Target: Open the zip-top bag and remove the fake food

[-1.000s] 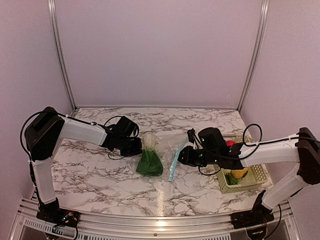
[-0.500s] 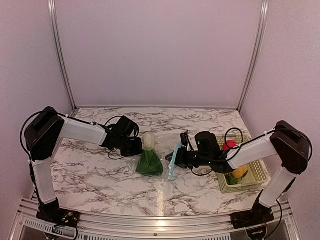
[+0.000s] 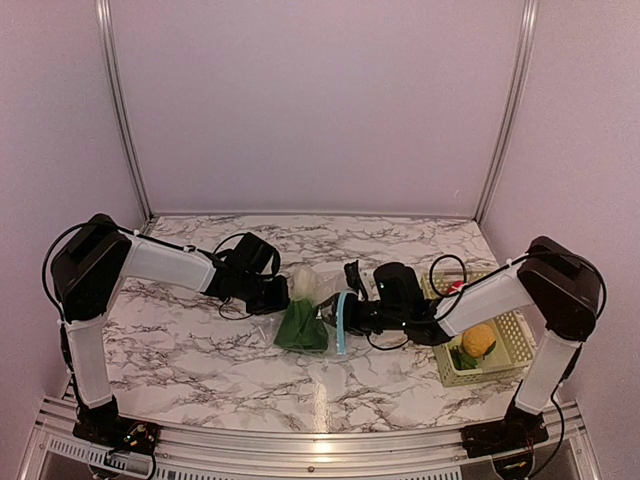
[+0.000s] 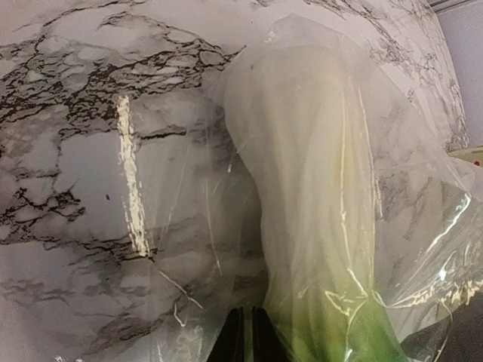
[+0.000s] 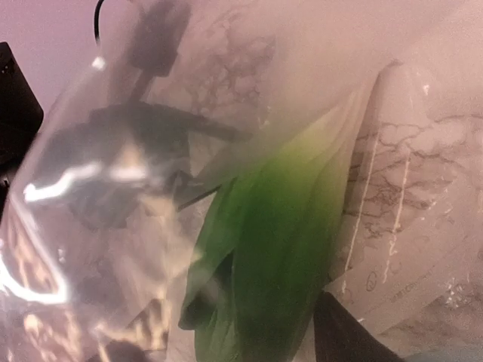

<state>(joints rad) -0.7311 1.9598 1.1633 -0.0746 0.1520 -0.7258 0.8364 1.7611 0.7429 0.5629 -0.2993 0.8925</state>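
Note:
The zip-top bag lies at the table's middle, clear and crinkly, its light blue zipper strip facing right. Inside lies one piece of fake food, a green leafy vegetable with a white stem. My left gripper is shut on the bag's film at its left end. My right gripper is at the bag's mouth, open, with the green leaves between its fingers. Whether the fingers touch the leaves I cannot tell.
A pale yellow-green lattice basket stands at the right edge, holding a red fruit, a yellow-orange fruit and something green. Metal frame posts and pink walls close in the marble table.
My right arm has moved left from beside the basket to the bag's mouth, and its jaws have opened. The zipper strip has shifted towards the vegetable. The left gripper has stayed put.

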